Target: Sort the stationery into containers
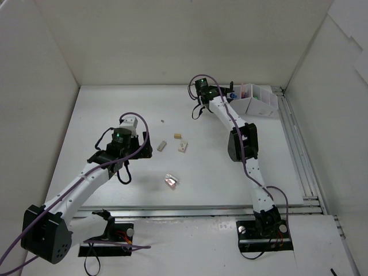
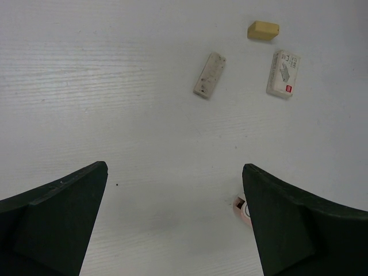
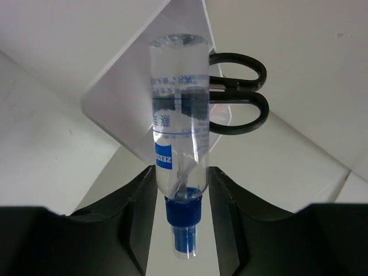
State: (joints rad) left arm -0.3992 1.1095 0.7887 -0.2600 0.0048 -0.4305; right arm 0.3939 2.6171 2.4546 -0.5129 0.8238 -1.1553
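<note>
My right gripper is shut on a clear tube with a blue cap, cap end toward the wrist. It holds the tube over the left end of the white organiser, where black-handled scissors stand. My left gripper is open and empty above the table. Ahead of it lie a greyish eraser, a yellow-beige eraser and a white boxed eraser. A small pink-and-clear item lies partly hidden behind its right finger.
A tiny beige piece lies farther back on the table. Pens stick up from the organiser. White walls enclose the table on the left, back and right, and a metal rail runs along the right side.
</note>
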